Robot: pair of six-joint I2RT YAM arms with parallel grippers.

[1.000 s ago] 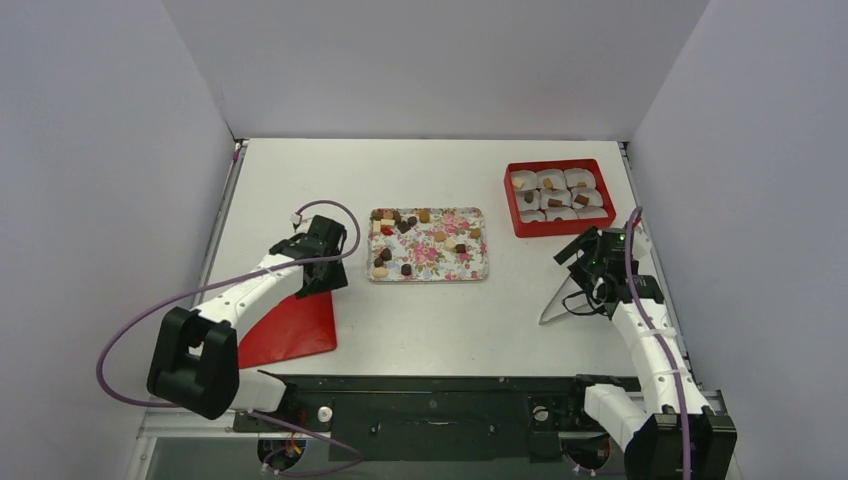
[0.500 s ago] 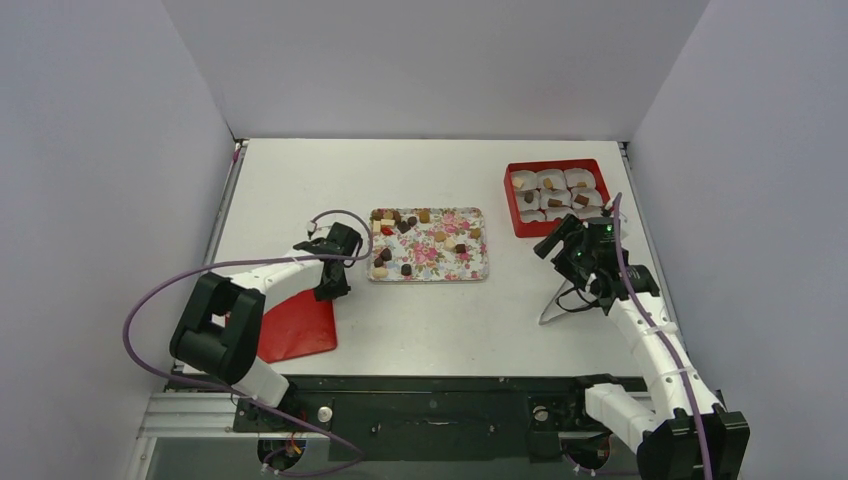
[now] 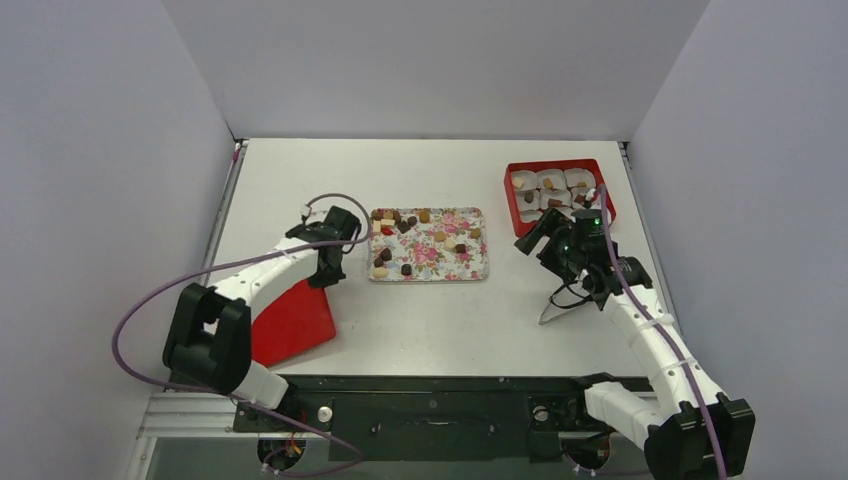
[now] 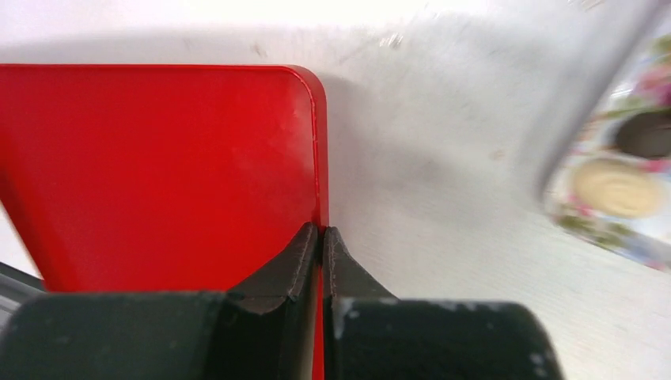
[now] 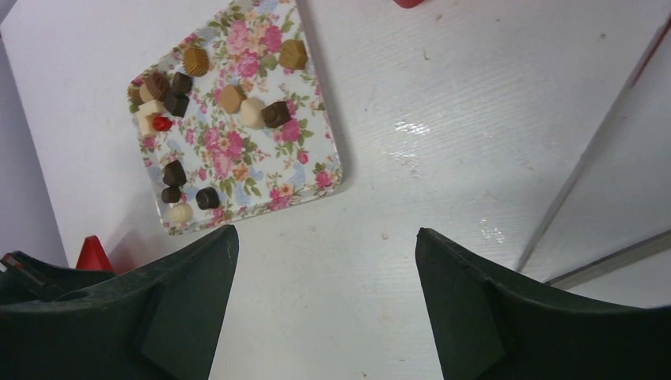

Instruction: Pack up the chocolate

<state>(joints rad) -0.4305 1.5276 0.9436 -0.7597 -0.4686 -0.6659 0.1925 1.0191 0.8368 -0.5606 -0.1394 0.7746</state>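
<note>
Left arm (image 3: 262,277): stretched forward over the table, wrist pitched down.
Left gripper (image 4: 320,231): jaws pressed together on the edge of a red lid (image 4: 158,174).
Right arm (image 3: 650,335): angled forward and inward.
Right gripper (image 5: 324,233): jaws spread wide.

The chocolate (image 3: 406,268) lies on the tray (image 3: 430,255) mid-table. The box (image 3: 511,200) holding paper cups (image 3: 551,181) sits at the tray's two o'clock, the flat lid (image 3: 300,325) at its eight.

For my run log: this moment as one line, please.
left end effector: shut on red lid | right end effector: open, empty | chocolate: mostly on floral tray
</note>
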